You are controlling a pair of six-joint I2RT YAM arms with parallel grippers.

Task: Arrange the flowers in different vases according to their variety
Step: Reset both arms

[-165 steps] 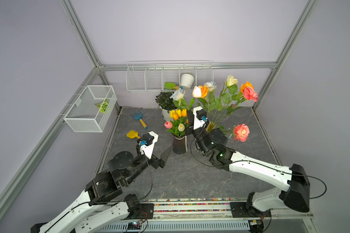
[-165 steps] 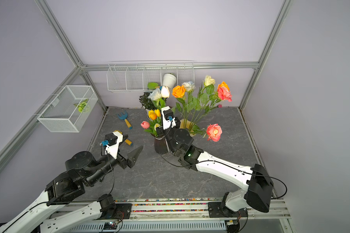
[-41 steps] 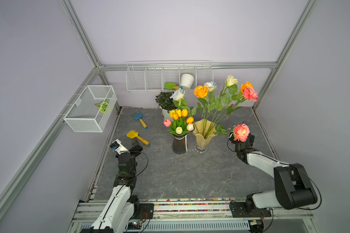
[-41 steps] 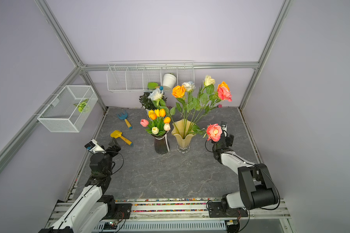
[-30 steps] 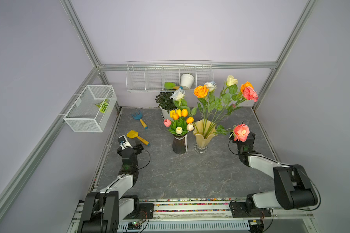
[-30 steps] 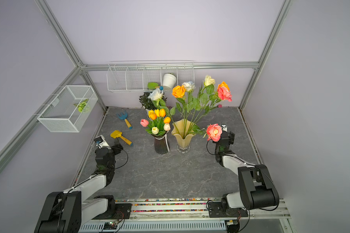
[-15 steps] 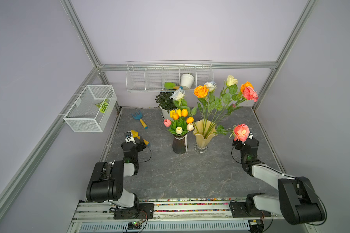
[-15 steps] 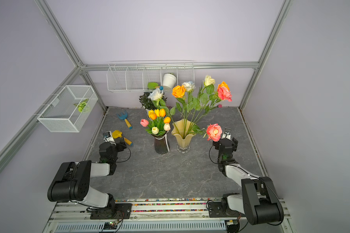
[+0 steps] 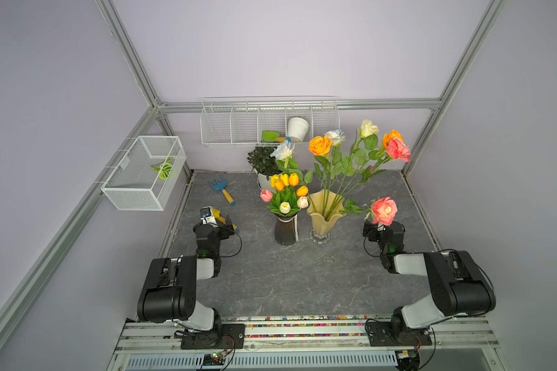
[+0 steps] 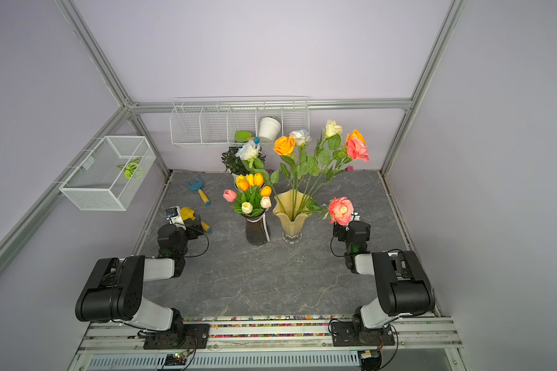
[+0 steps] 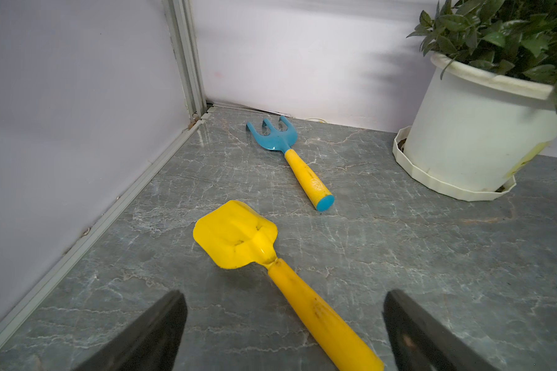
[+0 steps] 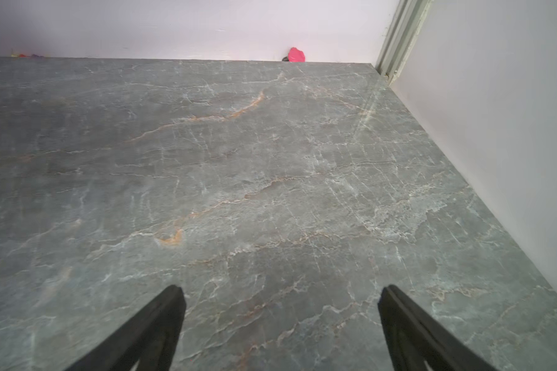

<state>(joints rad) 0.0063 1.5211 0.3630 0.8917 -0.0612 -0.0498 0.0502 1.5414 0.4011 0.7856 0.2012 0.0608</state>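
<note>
Left jaws: I see them spread, empty, yellow trowel [image 11: 290, 289] handle lying between.
Right jaws: spread, empty over desk [image 12: 270, 160].

You're looking at the tulips [image 9: 285, 196] bunched upright in the dark purple vase [image 9: 285, 232], with yellow, orange, pink and cream heads packed tight. Just beside it stands your pale yellow vase [image 9: 324, 218], wavy-rimmed, and the roses [image 9: 319, 145] fan out of it on long leafy stems. One pink rose [image 9: 384, 209] droops low off to the side.
</note>
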